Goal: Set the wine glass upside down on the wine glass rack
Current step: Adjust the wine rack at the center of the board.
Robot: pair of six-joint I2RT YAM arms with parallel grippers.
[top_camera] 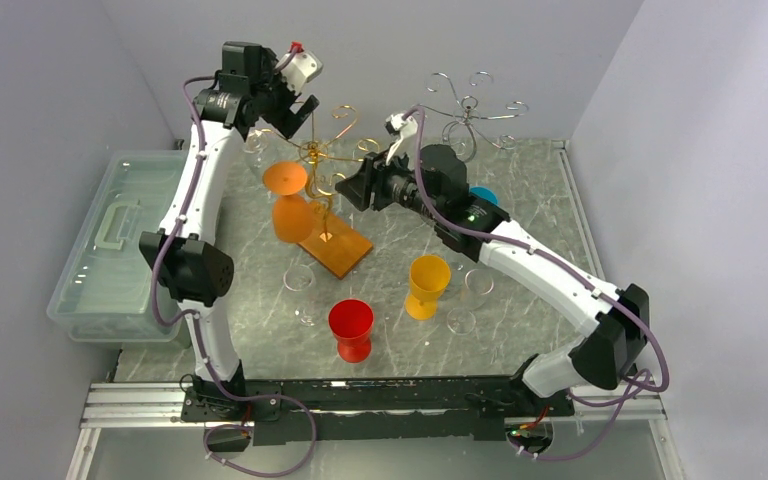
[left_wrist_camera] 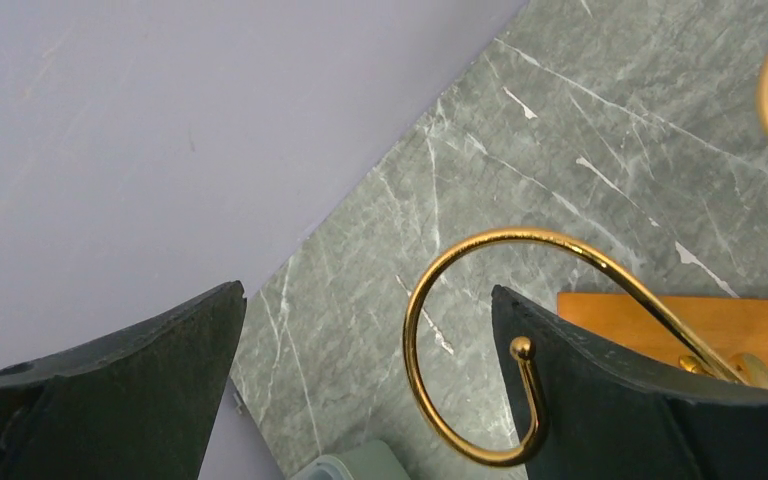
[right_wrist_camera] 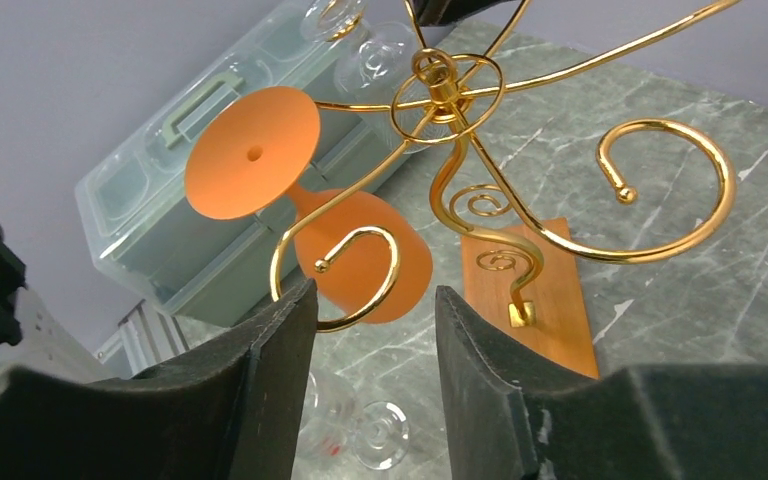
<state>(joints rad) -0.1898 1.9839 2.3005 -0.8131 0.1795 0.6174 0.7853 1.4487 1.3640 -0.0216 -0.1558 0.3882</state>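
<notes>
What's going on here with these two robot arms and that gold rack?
An orange glass hangs bowl-down, somewhat tilted, from one arm of the gold rack. Both grippers are at the rack and hold nothing. The left gripper is wide open over one of the hooks, and the right gripper is open just beside the orange glass. A red glass and a yellow glass stand on the table, not yet hung.

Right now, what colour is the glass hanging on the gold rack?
The glass is orange; right wrist view.
</notes>
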